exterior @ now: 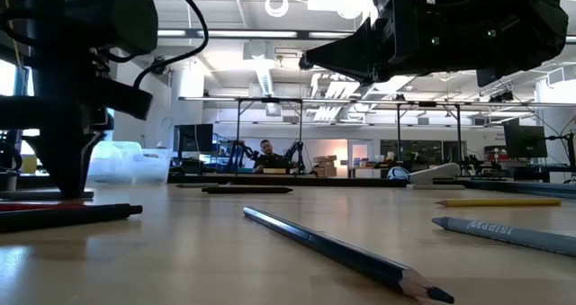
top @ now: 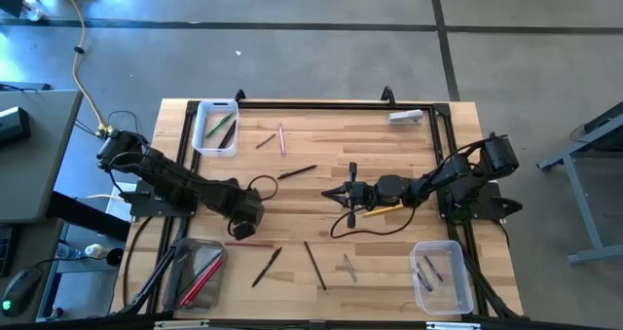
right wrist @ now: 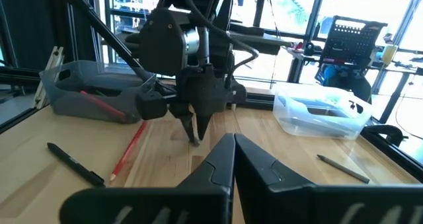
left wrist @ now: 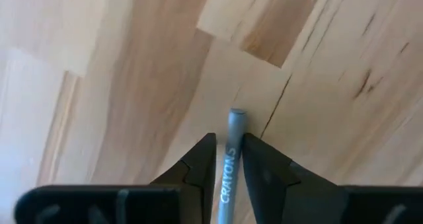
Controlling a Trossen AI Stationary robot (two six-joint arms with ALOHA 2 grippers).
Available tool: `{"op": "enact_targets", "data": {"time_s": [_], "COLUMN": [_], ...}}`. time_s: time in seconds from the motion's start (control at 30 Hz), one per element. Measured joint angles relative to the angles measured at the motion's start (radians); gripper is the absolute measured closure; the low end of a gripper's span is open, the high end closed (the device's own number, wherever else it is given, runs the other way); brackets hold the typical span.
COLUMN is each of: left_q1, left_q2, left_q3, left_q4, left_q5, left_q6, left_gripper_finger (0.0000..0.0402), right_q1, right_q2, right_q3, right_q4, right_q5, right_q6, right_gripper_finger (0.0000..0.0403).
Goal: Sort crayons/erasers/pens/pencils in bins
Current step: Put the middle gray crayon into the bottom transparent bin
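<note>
My left gripper point(top: 243, 220) points down at the table's left-centre and is closing on a grey crayon point(left wrist: 232, 159) printed CRAYONS. My right gripper point(top: 331, 194) hovers shut over the table's middle, touching nothing, with a yellow stick point(top: 375, 211) lying below its wrist. A white-rimmed clear bin point(top: 216, 126) at far left holds a green stick and a black one. A grey-tinted bin point(top: 200, 272) at near left holds red ones, and a clear bin point(top: 443, 275) at near right holds grey ones. Loose sticks lie flat on the wood: pink point(top: 281, 138), black point(top: 297, 172), red point(top: 251, 243). My left gripper is about to pinch the grey crayon between its two fingers point(left wrist: 198, 164), coming from above and pointing down. The crayon lies flat on the wood, across the fingers, and its blunt end point(left wrist: 236, 113) sticks out past them.
A black pen point(top: 266, 265), a dark pencil point(top: 313, 265) and a grey stick point(top: 348, 265) lie near the front edge. A white object point(top: 406, 117) sits at the far right. A black frame point(top: 321, 104) borders the table. A person point(exterior: 265, 152) sits far behind.
</note>
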Motion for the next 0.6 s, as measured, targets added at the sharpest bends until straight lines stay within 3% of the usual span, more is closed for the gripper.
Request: {"op": "enact_targets", "data": {"time_s": [0.2, 0.6], "left_q1": [0.038, 0.051], "left_q2": [-0.010, -0.035], "left_q3": [-0.052, -0.022], "left_q4": [0.077, 0.057], "left_q5": [0.051, 0.066], "left_q6": [0.110, 0.199], "left_gripper_finger": [0.0360, 0.0396], "right_q1": [0.000, 0.000], "right_q2": [0.000, 0.000], "right_q3": [0.000, 0.000], "right_q4": [0.000, 0.000], "right_q5": [0.000, 0.000], "right_q6": [0.000, 0.000], "right_gripper_finger": [0.0403, 0.0403]}}
